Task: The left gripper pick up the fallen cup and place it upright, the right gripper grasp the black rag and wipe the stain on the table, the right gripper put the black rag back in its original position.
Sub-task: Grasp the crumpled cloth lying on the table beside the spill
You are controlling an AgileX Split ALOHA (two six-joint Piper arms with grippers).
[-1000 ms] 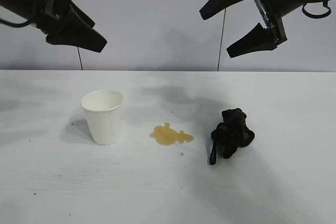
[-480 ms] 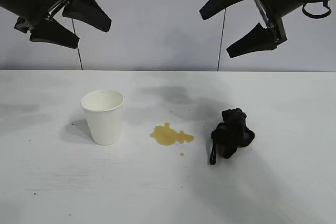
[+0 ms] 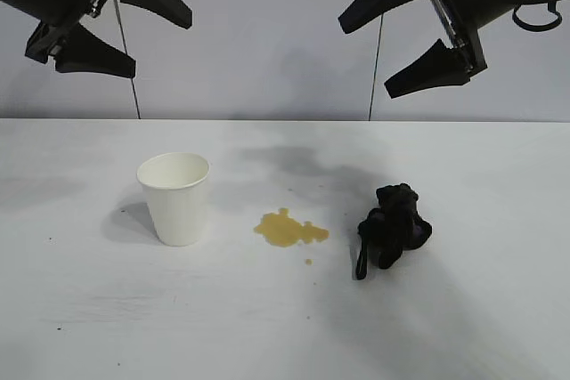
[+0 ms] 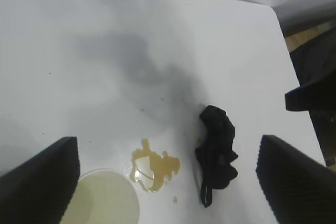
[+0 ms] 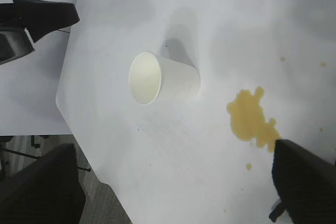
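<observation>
Already upright, the cup (image 3: 175, 198) stands below the spread left tool (image 3: 111, 28); below the spread right tool (image 3: 411, 42), the black rag (image 3: 392, 227) lies beside the unwiped stain (image 3: 289, 229), ready for grasping

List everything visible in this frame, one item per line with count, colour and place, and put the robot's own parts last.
cup: one, white, upright on the table, left of the stain.
stain: one blot with a small droplet beside it, yellowish-brown, between cup and rag.
black rag: one, black, bunched on the table right of the stain.
table: one, white, faint grey scuffs.
wall: pale grey, behind the table.
left gripper: one, black, open, raised above the table's far left, holding nothing.
right gripper: one, black, open, raised above the rag's side, holding nothing.
</observation>
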